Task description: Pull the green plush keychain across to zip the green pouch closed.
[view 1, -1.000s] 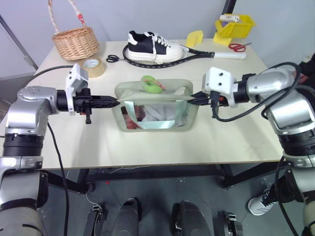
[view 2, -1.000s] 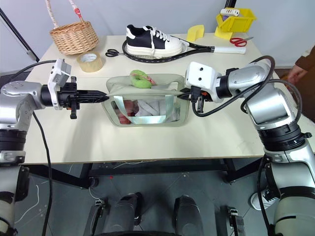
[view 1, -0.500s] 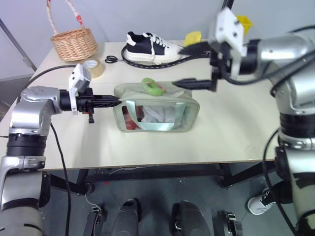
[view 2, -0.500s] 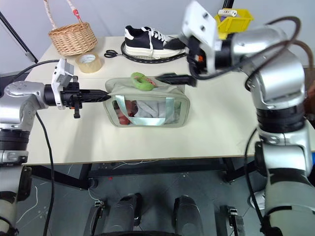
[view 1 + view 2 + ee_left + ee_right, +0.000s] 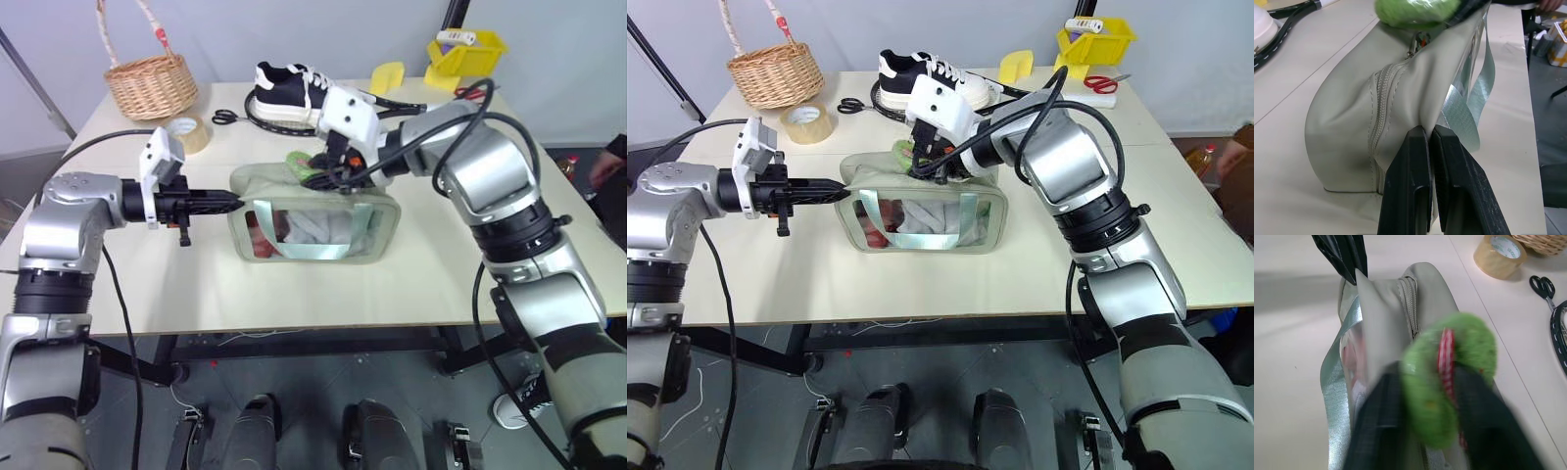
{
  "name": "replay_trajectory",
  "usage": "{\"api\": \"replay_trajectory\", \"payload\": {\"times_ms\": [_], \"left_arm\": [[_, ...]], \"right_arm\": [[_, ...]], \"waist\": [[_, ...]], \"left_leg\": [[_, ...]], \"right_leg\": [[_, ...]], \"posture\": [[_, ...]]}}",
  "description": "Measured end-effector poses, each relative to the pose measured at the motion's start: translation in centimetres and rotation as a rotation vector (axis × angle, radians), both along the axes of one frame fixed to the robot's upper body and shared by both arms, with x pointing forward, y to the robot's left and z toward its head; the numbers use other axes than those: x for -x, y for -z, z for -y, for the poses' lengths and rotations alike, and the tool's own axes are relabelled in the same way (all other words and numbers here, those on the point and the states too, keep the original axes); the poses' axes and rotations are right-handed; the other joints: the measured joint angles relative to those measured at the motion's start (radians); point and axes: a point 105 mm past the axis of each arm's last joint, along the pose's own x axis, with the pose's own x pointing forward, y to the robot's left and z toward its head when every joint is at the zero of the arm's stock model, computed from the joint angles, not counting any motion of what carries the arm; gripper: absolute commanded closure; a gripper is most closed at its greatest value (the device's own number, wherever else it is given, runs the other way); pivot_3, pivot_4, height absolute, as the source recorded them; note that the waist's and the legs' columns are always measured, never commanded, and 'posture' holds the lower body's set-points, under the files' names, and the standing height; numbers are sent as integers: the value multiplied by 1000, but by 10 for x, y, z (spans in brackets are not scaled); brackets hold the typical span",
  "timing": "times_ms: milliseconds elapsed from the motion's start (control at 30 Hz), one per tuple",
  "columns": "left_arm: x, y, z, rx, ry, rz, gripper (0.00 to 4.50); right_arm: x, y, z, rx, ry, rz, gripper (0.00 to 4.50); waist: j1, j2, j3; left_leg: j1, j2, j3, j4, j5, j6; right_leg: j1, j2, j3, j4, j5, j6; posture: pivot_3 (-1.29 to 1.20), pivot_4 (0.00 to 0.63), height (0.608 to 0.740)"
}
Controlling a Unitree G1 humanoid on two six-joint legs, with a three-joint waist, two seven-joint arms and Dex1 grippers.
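The green pouch [image 5: 312,231] lies in the middle of the table, its clear window facing me. My left gripper [image 5: 233,202] is shut on the fabric at the pouch's left end; the left wrist view shows its fingers [image 5: 1411,166] pinching that end beside the zipper. The green plush keychain [image 5: 300,163] sits on top of the pouch, left of its middle. My right gripper [image 5: 316,174] reaches in from the right and is shut on the green plush keychain [image 5: 1449,382], which bulges between its two dark fingers [image 5: 1376,426].
Behind the pouch lie a black-and-white shoe [image 5: 302,90] on a racket [image 5: 402,106], black scissors [image 5: 223,117] and a tape roll [image 5: 188,133]. A wicker basket [image 5: 150,84] stands back left, a yellow bin [image 5: 466,51] and red scissors [image 5: 473,94] back right.
My right gripper left the pouch's right end, rose open near the shoe, then came down leftward and shut on the keychain. The left gripper kept its grip and place.
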Motion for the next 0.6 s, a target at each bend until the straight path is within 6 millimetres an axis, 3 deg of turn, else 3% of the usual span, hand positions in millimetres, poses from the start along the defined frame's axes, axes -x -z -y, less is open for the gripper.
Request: {"api": "replay_trajectory", "payload": {"times_ms": [133,233,367,500,600], "left_arm": [[0,0,0,2,-2,0,4500],[-1,0,0,3,-6,2,4500],[-2,0,0,6,-21,4,4500],[-1,2,-4,19,-36,1,4500],[1,2,0,28,-25,-2,4500]], "right_arm": [[-2,-6,10,-19,32,0,4431],[-7,-15,29,-36,101,27,4431],[-16,-26,93,-9,289,115,4431],[-17,-15,172,112,508,153,4431],[-17,4,194,189,548,168,4431]], "waist": [[1,0,0],[2,0,0],[9,0,0],[8,0,0],[-2,0,0]], "left_leg": [[0,0,0,0,0,0],[0,0,0,0,0,0],[-1,0,0,1,0,0],[0,0,1,0,0,0],[1,0,1,-1,0,0]], "right_leg": [[0,0,0,0,0,0],[0,0,0,0,0,0],[0,0,0,-1,0,0],[0,0,1,-2,0,0],[0,0,1,-1,0,0]], "posture": [[0,150,740],[0,150,740],[0,150,740],[0,150,740],[0,150,740]]}}
